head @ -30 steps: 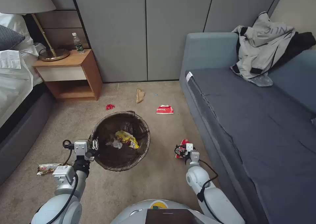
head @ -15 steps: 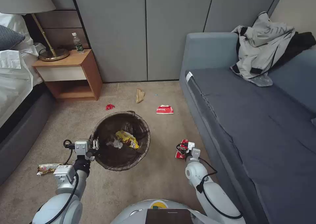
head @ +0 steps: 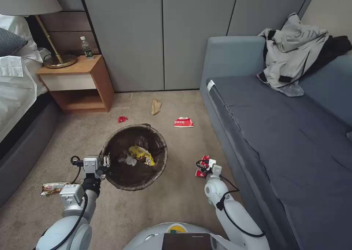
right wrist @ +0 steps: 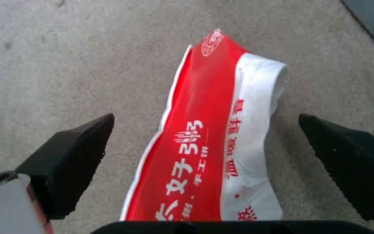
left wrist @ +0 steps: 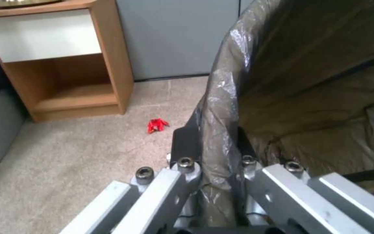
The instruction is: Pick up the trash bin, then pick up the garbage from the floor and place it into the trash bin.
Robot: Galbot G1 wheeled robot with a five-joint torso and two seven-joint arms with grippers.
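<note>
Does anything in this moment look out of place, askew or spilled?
Litter lies scattered on the carpet: a red-and-white packet between the right gripper's open jaws, another red-and-white packet, a tan paper bag, a red scrap and a shiny brown wrapper. The left gripper grips the bag-lined round bin.

Bin (head: 134, 156) mid-floor, nightstand (head: 79, 83) behind-left, sofa (head: 278, 132) right.

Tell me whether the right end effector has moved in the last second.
Yes. The right end effector moved down, open over the red-and-white packet.
</note>
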